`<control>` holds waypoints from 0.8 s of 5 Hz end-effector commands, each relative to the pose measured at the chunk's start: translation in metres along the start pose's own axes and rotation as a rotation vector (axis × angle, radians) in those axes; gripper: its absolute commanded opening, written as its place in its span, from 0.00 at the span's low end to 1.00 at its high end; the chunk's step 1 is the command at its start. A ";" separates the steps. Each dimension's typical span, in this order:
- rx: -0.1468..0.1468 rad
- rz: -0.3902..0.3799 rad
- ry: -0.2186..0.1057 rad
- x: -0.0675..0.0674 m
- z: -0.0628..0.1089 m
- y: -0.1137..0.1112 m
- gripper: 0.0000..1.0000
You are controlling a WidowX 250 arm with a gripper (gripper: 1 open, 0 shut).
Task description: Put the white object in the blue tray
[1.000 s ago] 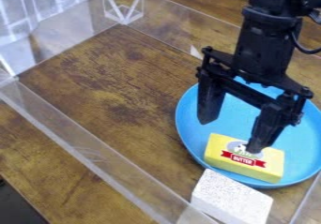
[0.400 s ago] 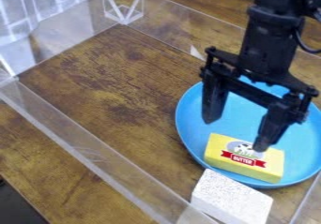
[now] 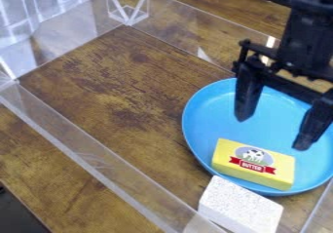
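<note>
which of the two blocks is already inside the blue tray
The yellow block with the red-and-white label lies inside the blue tray. The white object sits outside it on the wood, just past the tray's near rim.

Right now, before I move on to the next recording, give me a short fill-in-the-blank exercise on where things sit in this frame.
1. The yellow block lies inside the ____ tray.
2. The white object rests on the table, ____ the tray.
3. The gripper hangs over the tray with its jaws ____.
4. The block with the red-and-white label is ____ in colour.

Missing words: blue; outside; open; yellow
</note>
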State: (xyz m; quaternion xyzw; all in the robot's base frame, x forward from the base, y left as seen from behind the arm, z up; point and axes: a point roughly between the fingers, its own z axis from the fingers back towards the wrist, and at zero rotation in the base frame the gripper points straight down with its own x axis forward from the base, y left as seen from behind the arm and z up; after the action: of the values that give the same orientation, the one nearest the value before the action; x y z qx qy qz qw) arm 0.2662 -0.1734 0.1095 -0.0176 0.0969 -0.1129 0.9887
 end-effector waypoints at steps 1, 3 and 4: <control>0.004 0.024 -0.026 -0.014 0.020 0.005 1.00; 0.015 0.026 0.022 -0.026 0.039 0.029 1.00; 0.020 -0.013 0.040 -0.020 0.042 0.023 1.00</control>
State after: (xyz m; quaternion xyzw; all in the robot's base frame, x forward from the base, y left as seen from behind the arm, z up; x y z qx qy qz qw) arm 0.2548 -0.1417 0.1391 0.0033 0.1405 -0.1162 0.9832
